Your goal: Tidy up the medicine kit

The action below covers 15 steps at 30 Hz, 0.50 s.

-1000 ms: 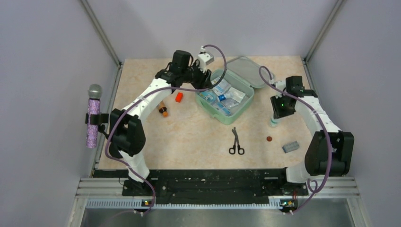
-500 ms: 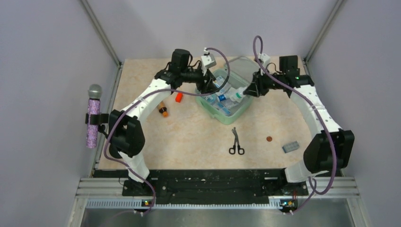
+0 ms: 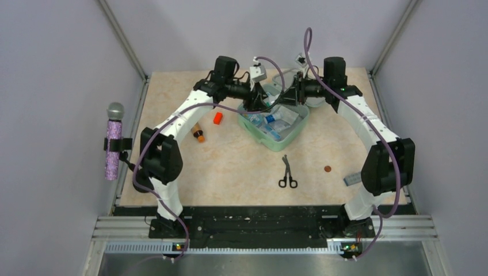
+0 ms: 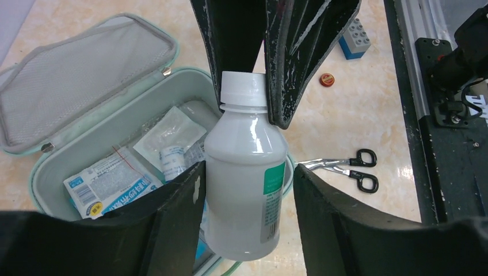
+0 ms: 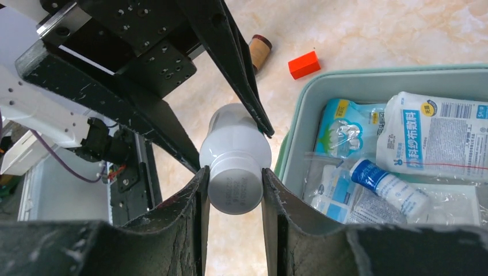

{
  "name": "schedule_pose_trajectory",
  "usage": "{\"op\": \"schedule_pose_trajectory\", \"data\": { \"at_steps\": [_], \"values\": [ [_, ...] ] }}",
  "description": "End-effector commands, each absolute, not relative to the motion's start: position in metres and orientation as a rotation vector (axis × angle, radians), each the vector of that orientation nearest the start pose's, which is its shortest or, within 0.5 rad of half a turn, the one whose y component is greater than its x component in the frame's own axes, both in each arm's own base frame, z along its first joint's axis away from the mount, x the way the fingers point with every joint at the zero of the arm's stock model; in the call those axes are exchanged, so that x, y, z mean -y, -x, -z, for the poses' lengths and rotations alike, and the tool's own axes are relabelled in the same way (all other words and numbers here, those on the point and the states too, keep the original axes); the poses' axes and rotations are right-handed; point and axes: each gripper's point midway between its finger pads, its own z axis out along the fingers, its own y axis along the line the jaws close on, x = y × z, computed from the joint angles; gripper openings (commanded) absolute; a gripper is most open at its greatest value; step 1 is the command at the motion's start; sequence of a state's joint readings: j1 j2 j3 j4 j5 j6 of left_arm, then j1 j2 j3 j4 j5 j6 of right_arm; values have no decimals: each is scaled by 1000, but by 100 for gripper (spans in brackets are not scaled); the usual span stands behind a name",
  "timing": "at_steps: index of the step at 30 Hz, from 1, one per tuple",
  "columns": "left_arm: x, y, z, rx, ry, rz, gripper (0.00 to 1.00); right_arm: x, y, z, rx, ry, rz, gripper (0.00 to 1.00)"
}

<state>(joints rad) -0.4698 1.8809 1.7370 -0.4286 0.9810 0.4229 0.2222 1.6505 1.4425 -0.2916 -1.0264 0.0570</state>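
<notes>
A white medicine bottle with a green label hangs in the air over the far edge of the open mint-green kit. My right gripper is shut on its white cap. My left gripper is open, with one finger on each side of the bottle's body. Its left finger is close against the bottle and the other is close too. In the top view both grippers meet above the kit, the left gripper facing the right gripper. The kit holds gauze packets and a blue-capped tube.
On the table lie black-handled scissors, an orange block, a brown bottle with an orange cap, a small reddish cap and a blue brick. The kit's lid lies open behind it.
My right arm has lifted the white bottle from the right of the table and carried it left and back over the kit. My left gripper has shifted right to meet it.
</notes>
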Motion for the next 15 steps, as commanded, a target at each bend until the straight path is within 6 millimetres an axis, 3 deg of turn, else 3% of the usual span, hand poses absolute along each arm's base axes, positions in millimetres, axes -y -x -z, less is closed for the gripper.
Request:
{"op": "schedule_pose_trajectory", "data": {
  "at_steps": [1,9,10,14,15],
  "values": [
    [344,-372,-268,-1488,-1361,1112,59,-250,-379,-314,-1688,855,-1255,0],
    [346,-383,-250,-1566,-1318,1101,37,-250,-378,-299,-1748,819,-1258,2],
    [346,-384,-248,-1574,-1312,1106,35,-250,-378,-295,-1764,811,-1259,8],
    [348,-389,-244,-1617,-1255,1118,30,-233,-387,-295,-1837,678,-1277,57],
    [348,-390,-242,-1637,-1232,1118,28,-224,-390,-299,-1846,633,-1290,73]
  ]
}}
